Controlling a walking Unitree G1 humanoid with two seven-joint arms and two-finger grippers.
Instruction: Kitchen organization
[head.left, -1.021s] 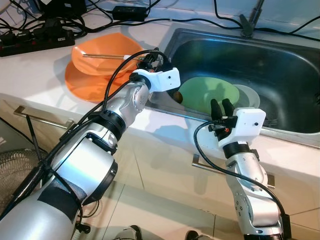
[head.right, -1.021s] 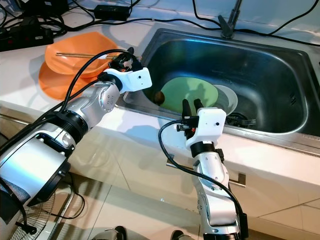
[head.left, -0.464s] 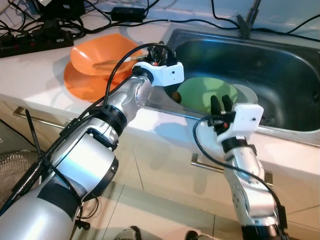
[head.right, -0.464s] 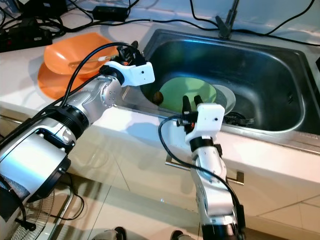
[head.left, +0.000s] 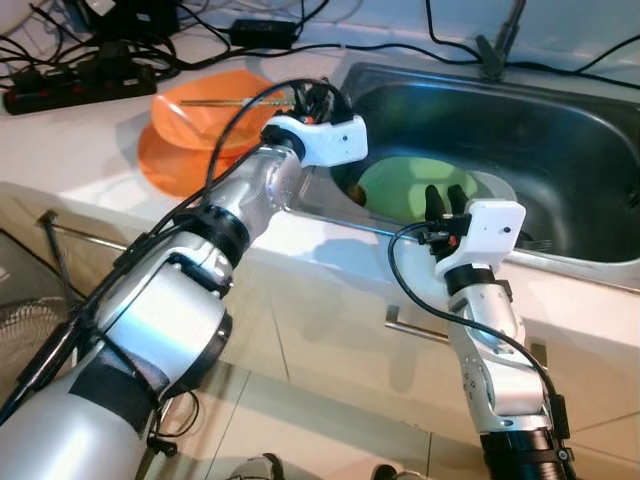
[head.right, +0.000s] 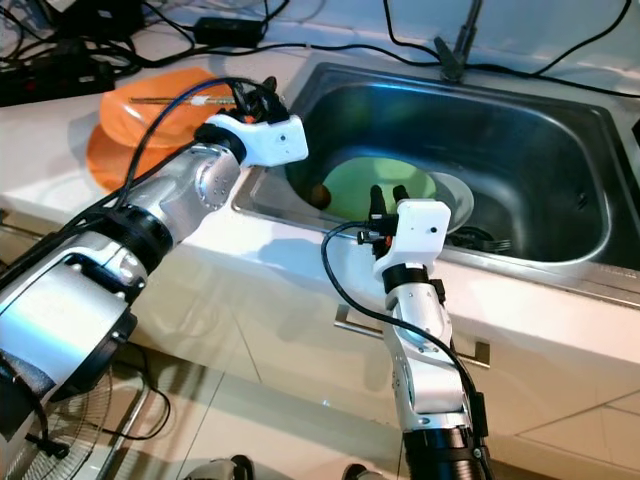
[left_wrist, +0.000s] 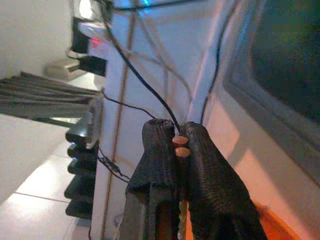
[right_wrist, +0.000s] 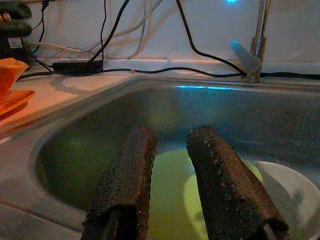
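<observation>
A pair of wooden chopsticks (head.left: 235, 101) is held level over the orange bowl (head.left: 200, 120), which sits on an orange plate (head.left: 165, 165) on the white counter left of the sink. My left gripper (head.left: 316, 98) is shut on one end of them; in the left wrist view the two round ends (left_wrist: 180, 145) show between the fingers. My right gripper (head.left: 442, 193) is open at the sink's front rim, above a green plate (head.left: 395, 185) in the basin. A white bowl (head.left: 497, 187) lies beside the green plate.
The steel sink (head.left: 560, 120) also holds a fork (head.left: 535, 243) and a small brown item (head.left: 355, 193). A faucet (head.left: 500, 40) stands behind it. A power strip (head.left: 60, 85), an adapter (head.left: 265, 27) and cables line the back of the counter. Cabinet handles (head.left: 420, 330) are below.
The left gripper has raised the chopsticks off the orange bowl and shifted a little toward the sink. The right gripper has stayed at the sink's front rim.
</observation>
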